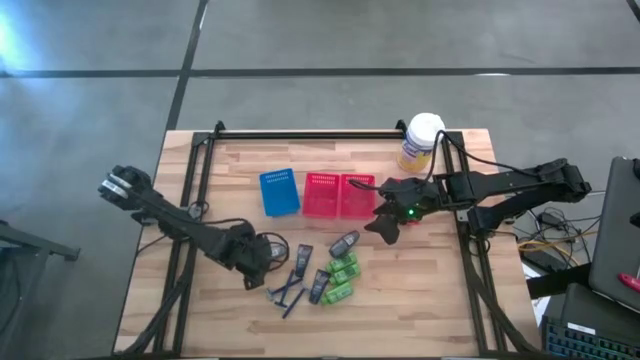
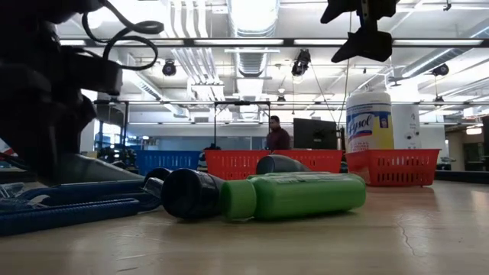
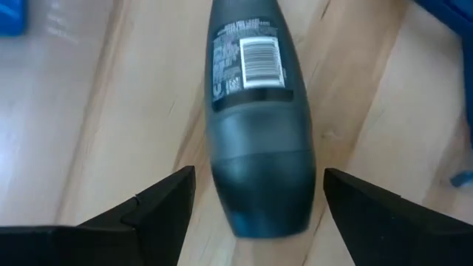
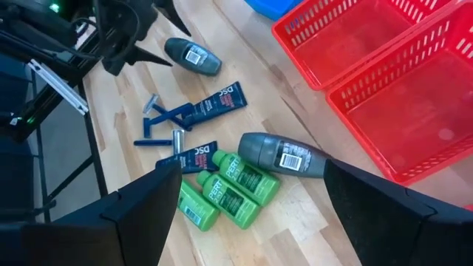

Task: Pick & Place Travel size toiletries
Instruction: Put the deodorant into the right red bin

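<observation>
Nearest the front edge of the wooden table [image 1: 440, 300] sat the toiletry pile: three dark blue razors [image 1: 287, 294], two of them crossed, three green bottles [image 1: 342, 275] packed side by side, two dark tubes [image 1: 318, 286] between razors and bottles. All of it loose on the wood, none in a basket.

One dark grey roll-on [image 1: 345, 243] lay on its side just behind the green bottles, barcode label up.

Second dark grey roll-on [image 3: 255, 111] lay left of the pile, right in front of the left gripper [image 1: 262, 252]. Left gripper was low at the table, fingers spread wide with the roll-on's rounded end between the tips; no contact visible on either side. Not clamped.

Right gripper [image 1: 383, 226] hung above the table, just beside the right red basket, behind the pile. Fingers apart, holding nothing; the wrist view showed the pile through the gap.

Further back, mid-table in a row: blue basket [image 1: 279, 192], then two red baskets [image 1: 338, 195] touching each other. Red ones had nothing in them; the blue one's inside I couldn't make out.

Yellow wipes canister [image 1: 421, 141] with white lid stood upright at the far right corner.

Beyond the table, a person [image 2: 276, 135] stood in the room near a dark monitor [image 2: 315, 134].
</observation>
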Robot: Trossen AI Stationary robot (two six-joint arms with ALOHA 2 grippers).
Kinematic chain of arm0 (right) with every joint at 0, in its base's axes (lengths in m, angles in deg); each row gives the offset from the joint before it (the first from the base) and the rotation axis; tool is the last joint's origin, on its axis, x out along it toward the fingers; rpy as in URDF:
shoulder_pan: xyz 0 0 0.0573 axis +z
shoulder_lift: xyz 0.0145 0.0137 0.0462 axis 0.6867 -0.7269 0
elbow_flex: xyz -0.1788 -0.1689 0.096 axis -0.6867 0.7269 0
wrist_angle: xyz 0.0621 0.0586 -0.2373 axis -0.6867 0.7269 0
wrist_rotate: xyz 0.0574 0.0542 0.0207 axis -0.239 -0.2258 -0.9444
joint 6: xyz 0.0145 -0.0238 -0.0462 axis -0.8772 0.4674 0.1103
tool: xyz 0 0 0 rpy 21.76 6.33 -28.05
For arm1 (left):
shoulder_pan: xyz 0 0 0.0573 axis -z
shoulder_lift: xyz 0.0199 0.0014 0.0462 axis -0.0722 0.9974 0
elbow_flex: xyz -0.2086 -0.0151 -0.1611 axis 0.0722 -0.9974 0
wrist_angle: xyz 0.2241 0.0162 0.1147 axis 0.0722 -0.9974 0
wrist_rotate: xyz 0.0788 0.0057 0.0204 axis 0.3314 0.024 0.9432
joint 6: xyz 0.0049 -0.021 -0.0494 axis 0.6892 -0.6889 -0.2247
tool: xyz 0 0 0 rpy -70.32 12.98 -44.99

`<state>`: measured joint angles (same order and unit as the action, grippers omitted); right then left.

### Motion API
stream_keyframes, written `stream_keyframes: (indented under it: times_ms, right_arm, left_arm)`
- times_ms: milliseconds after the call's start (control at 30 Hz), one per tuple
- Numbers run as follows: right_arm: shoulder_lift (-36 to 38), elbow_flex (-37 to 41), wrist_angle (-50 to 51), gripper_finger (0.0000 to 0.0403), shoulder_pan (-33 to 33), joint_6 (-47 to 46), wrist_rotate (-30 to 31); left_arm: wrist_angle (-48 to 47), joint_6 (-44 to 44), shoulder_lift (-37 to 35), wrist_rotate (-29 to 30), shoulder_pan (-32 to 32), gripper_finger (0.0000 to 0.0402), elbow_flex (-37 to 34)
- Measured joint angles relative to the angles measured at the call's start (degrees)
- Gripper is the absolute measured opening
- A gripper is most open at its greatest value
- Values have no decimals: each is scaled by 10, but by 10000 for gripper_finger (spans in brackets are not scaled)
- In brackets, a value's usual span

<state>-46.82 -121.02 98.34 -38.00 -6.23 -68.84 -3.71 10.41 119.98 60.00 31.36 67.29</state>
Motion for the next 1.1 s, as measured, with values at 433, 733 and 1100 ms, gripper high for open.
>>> stream_keyframes:
  times_ms: [433,733,1100]
  right_arm:
    - [0,0,0,324,0,-4,0]
    - [0,0,-58,302,0,-9,-12]
    - [-3,44,-208,289,4,-133,-52]
  left_arm:
    - [90,20,0,2,-8,250,-45]
    - [90,34,0,25,-9,201,-32]
    - [85,84,-85,174,-6,201,41]
